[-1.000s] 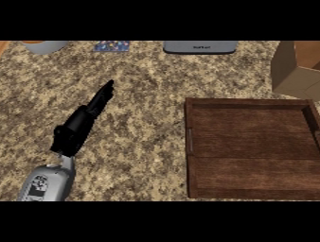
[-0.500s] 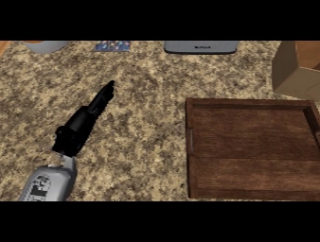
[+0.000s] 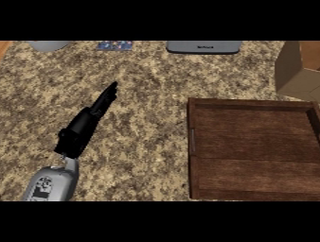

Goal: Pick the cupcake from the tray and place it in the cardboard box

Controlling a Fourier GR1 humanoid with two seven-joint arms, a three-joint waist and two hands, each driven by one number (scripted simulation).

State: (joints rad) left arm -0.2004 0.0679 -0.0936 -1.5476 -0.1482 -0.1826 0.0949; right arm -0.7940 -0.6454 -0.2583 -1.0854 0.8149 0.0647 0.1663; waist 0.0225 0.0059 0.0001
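Left robot hand fingers straight, pressed together, holding nothing, over surface left of tray. No cupcake showing on tray tbh, so pick step not begun. Right robot hand out of view. Next, I'd guess: find cupcake first, box later.

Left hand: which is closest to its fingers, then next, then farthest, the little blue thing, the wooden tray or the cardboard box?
1. The little blue thing, at the far edge of the counter, ahead of the fingers of the left hand.
2. The wooden tray, to the right, slightly farther.
3. The cardboard box, far right, beyond the tray.
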